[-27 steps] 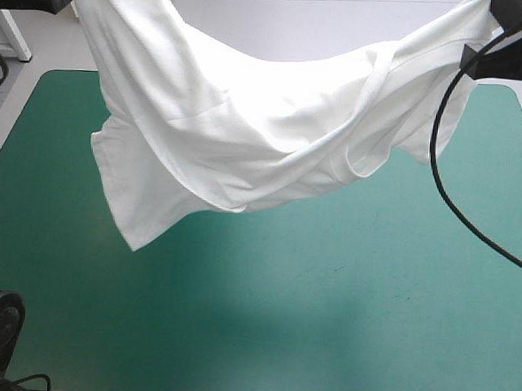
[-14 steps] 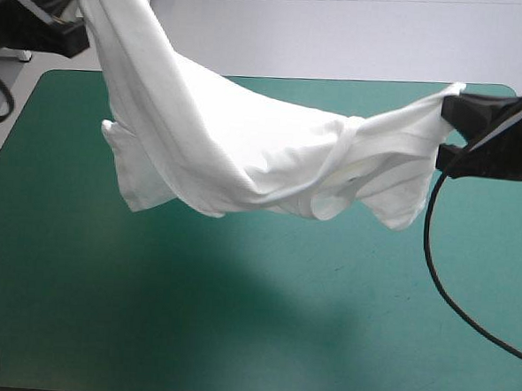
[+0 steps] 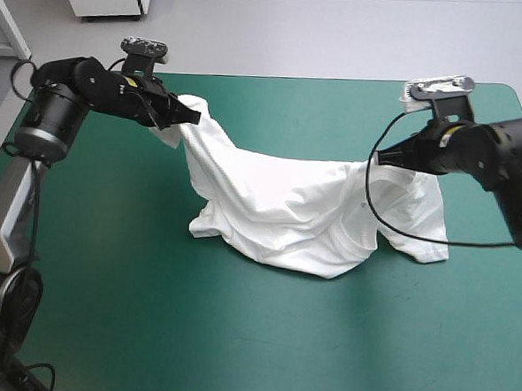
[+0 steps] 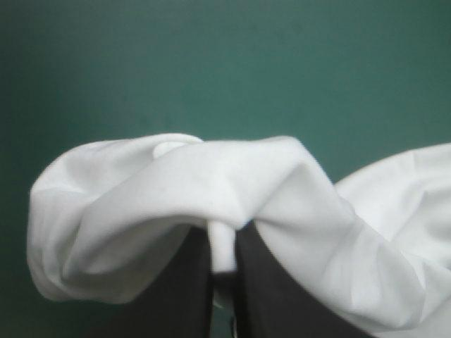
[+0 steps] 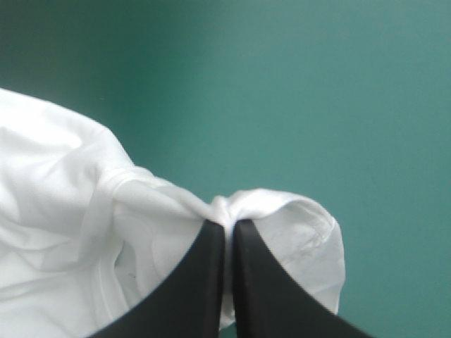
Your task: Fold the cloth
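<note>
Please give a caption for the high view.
The left gripper and right gripper each pinch an end of the white T-shirt, whose middle rests on the teal-green table.

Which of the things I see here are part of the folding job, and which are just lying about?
Part of the job:
- the T-shirt, its middle sagging down between the arms
- the left gripper, shut on one end of it
- the right gripper, shut on the other end

Just lying about:
- only the teal-green cover, the surface beneath it
</note>
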`<state>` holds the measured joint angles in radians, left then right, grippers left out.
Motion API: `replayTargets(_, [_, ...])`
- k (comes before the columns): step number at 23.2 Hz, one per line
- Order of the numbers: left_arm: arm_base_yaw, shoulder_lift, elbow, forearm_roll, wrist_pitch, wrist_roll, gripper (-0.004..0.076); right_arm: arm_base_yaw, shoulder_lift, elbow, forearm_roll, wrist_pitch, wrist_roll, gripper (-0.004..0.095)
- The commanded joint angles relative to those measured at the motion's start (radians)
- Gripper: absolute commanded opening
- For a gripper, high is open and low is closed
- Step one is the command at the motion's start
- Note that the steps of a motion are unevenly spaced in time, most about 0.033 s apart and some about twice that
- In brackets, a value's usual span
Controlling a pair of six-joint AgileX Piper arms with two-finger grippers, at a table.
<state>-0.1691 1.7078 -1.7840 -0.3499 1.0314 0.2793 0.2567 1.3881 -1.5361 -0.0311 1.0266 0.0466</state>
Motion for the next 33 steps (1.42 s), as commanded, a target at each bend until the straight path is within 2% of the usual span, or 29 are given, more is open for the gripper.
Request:
replayTargets(1, [-0.001, 0.064, -0.05, -0.005, -0.169, 0.004, -0.0009, -0.013, 0.111, -0.02, -0.071, -0.167, 0.007, -0.0017])
replayTargets(4, [-0.001, 0.154, -0.111, 0.012, -0.216, 0.004, -0.0009, -0.04, 0.225, -0.022, -0.064, -0.242, 0.041, -0.0017])
replayTargets(12, [-0.001, 0.372, -0.315, 0.027, -0.23, 0.004, -0.0009, -0.127, 0.393, -0.022, 0.02, -0.373, 0.058, -0.0017])
replayTargets(16, [-0.001, 0.469, -0.386, 0.043, -0.239, -0.026, -0.0009, -0.192, 0.444, -0.024, 0.145, -0.399, 0.058, -0.0017])
replayTargets(19, [-0.001, 0.514, -0.388, 0.049, -0.264, -0.03, -0.0008, -0.215, 0.474, -0.041, 0.168, -0.387, 0.04, -0.0013])
replayTargets(21, [-0.001, 0.528, -0.388, 0.049, -0.271, -0.029, 0.0016, -0.217, 0.48, -0.058, 0.198, -0.36, -0.034, 0.0059])
replayTargets(22, [-0.001, 0.528, -0.388, 0.043, -0.279, -0.029, 0.0106, -0.219, 0.48, -0.076, 0.215, -0.328, -0.062, 0.018])
replayTargets(23, [-0.001, 0.526, -0.392, 0.041, -0.279, -0.029, 0.0158, -0.219, 0.48, -0.084, 0.218, -0.31, -0.068, 0.0254])
replayTargets(24, [-0.001, 0.522, -0.411, 0.02, -0.252, -0.029, 0.0317, -0.219, 0.48, -0.11, 0.218, -0.27, -0.07, 0.0399])
replayTargets(25, [-0.001, 0.517, -0.429, -0.003, -0.23, -0.031, 0.045, -0.219, 0.48, -0.134, 0.218, -0.235, -0.07, 0.047])
replayTargets(26, [-0.001, 0.511, -0.457, -0.011, -0.198, -0.031, 0.0538, -0.219, 0.48, -0.165, 0.216, -0.196, -0.075, 0.0506])
replayTargets(27, [-0.001, 0.506, -0.492, 0.0, -0.161, -0.031, 0.0581, -0.219, 0.478, -0.195, 0.209, -0.157, -0.077, 0.0503])
replayTargets(29, [-0.001, 0.496, -0.57, 0.026, -0.062, -0.032, 0.0557, -0.219, 0.476, -0.266, 0.175, -0.053, -0.077, 0.0489])
replayTargets(33, [-0.001, 0.477, -0.685, 0.123, 0.083, -0.048, 0.0507, -0.22, 0.437, -0.31, 0.182, 0.004, -0.077, 0.0486])
